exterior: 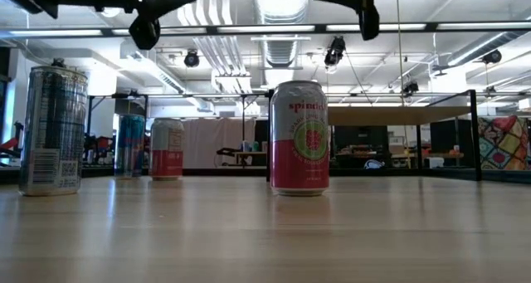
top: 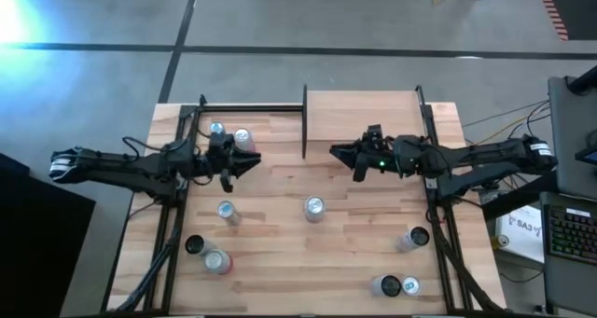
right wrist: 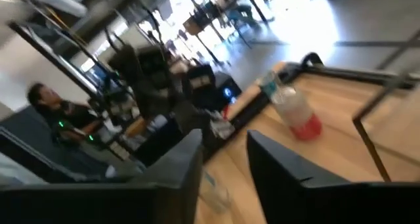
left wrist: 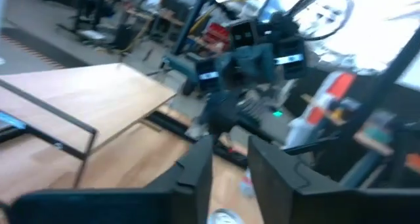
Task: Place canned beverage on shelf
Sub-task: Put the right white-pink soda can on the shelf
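Shelf (top: 362, 113) at upper centre looks bare; Spindrift can (top: 314, 208) stands mid-frame on the tabletop (top: 280, 262), unheld. Left gripper (top: 250, 162) and right gripper (top: 338, 152) hover empty above it, jaws narrowly spread. Everything remains.

Count of things on the table

Nine beverage cans (top: 315, 209) stand scattered; one pale wood shelf (top: 362, 122) sits at upper centre; two dark arms reach in, left (top: 121, 166) and right (top: 476, 158).

Both grippers (top: 250, 162) (top: 338, 152) raised, slightly parted
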Available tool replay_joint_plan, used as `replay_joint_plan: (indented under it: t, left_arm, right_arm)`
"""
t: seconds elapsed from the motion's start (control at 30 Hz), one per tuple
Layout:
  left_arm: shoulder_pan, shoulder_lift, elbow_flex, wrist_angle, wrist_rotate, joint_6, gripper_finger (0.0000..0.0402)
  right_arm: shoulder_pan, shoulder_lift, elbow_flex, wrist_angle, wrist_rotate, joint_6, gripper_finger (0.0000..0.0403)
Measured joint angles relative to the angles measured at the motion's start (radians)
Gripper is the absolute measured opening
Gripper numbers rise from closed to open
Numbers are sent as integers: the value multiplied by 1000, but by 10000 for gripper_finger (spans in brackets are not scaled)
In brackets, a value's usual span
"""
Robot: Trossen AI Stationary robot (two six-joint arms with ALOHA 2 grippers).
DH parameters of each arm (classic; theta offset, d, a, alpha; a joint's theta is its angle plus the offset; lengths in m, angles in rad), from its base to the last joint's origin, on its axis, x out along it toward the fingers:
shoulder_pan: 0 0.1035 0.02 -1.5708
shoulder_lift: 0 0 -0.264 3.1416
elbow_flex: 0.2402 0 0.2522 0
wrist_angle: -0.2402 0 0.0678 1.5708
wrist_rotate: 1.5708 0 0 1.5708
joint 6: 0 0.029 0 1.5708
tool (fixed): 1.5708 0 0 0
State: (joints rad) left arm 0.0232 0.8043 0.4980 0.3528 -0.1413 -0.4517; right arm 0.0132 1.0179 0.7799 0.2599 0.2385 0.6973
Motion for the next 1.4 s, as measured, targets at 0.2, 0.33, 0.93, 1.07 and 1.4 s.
replay_joint_plan:
  t: [0.2, 0.33, 0.93, 1.07, 1.4]
  left_arm:
    - [0, 101, 130, -129, -81, 24, 159]
    - [1, 164, 259, -281, -135, 25, 186]
    - [1, 115, 327, -553, -245, 40, 197]
    - [-4, 101, 283, -548, -244, -27, 197]
    - [-4, 146, 259, -550, -243, -4, 197]
  right_arm:
    - [-31, -38, 0, -265, -31, 179, 205]
    - [-44, -56, 21, -457, -133, 255, 225]
    - [116, 189, 655, -1569, -248, 329, 226]
    - [219, 230, 699, -1660, -340, 484, 226]
    - [467, 255, 698, -1780, -380, 891, 227]
